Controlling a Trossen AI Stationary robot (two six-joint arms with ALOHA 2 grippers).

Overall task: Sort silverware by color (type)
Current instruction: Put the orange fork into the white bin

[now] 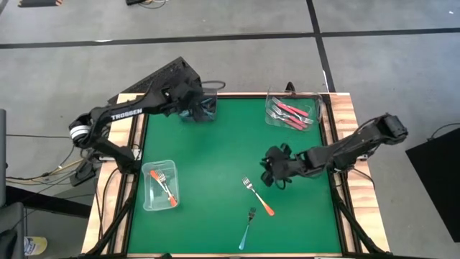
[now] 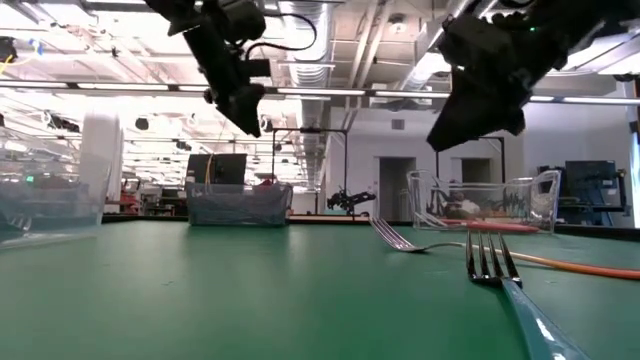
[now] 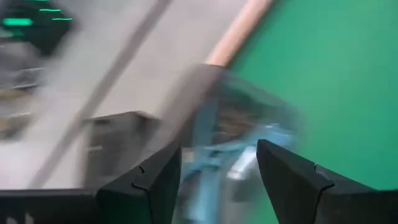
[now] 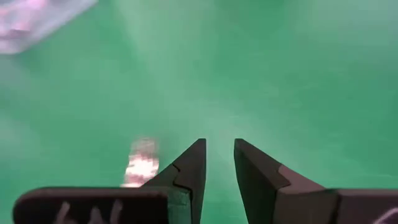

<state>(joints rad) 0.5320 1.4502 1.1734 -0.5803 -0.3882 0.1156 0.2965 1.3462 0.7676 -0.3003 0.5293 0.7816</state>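
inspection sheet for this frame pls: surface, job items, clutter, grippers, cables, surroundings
Surface: green mat in a wooden frame.
Job's things: orange fork and blue fork loose on the mat; orange forks in the near-left container; pink-red forks in the far-right container; blue ones in the far-left container.
Clutter: nothing seen.
Grippers: left gripper open above the far-left container, empty; right gripper over the mat beside the loose orange fork, jaws slightly apart, empty.
Cables: bundles at the table's left edge.
Surroundings: grey floor; lab room behind.
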